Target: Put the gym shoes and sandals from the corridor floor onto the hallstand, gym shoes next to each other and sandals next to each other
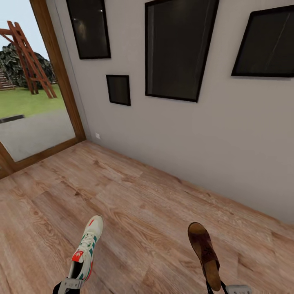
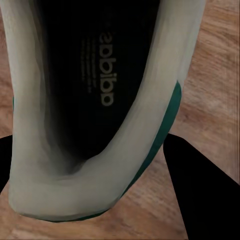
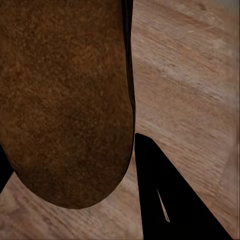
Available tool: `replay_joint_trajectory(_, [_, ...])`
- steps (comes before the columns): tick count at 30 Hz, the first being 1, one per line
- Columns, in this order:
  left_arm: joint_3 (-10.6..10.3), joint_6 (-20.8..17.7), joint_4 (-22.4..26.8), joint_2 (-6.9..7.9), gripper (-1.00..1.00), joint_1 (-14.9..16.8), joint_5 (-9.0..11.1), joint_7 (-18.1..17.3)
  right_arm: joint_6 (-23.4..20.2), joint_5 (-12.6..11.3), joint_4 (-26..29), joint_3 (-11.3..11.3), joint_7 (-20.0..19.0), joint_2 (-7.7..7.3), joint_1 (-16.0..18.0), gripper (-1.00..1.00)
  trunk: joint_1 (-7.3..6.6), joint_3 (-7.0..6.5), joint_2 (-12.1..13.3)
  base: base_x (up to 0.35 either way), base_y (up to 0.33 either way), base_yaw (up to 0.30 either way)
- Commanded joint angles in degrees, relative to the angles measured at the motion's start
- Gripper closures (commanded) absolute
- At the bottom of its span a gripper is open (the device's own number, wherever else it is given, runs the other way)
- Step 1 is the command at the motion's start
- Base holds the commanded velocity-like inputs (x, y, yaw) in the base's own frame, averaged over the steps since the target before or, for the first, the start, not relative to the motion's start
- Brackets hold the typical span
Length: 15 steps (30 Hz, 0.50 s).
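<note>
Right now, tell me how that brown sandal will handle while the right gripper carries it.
The brown sandal is held at its heel end by the right gripper, toe jutting forward, so it may pivot or droop. Its flat, thin sole probably flexes slightly. The suede-like insole looks grippy, so slipping seems unlikely.

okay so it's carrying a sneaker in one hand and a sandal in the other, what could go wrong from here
1. The left hand grips the gym shoe only at its heel, toe sticking far out, so it could pivot or slip while driving.
2. The right hand likewise holds the sandal by one end; a jolt might drop it onto the corridor floor.
3. Both shoes project toward the wall, so turning close could knock them.
</note>
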<state>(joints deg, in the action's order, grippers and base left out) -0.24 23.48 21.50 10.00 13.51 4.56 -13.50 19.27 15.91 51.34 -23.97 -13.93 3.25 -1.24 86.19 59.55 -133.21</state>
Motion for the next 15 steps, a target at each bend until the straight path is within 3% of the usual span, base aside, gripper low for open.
replay_joint_trajectory(1, [-0.02, 0.07, -0.06, 0.02, 1.0, 0.02, 0.45, -0.48, 0.07, 0.2, 0.07, -0.32, -0.4, 0.08, 0.01, 1.0, -0.23, -0.19, 0.4, 0.0, 0.0, -0.264])
replay_joint_trajectory(10, [-0.02, 0.07, -0.06, 0.02, 1.0, 0.02, 0.53, -0.48, 0.07, 0.18, 0.07, -0.29, -0.4, 0.13, 0.01, 1.0, -2.21, -1.93, 4.01, 0.0, 0.0, -0.268])
replay_joint_trajectory(15, [-0.02, 0.07, -0.06, 0.02, 1.0, 0.02, 0.54, -0.48, 0.07, 0.17, 0.11, -0.28, -0.4, 0.17, 0.01, 1.0, -3.31, -2.83, 6.01, 0.0, 0.0, -0.079])
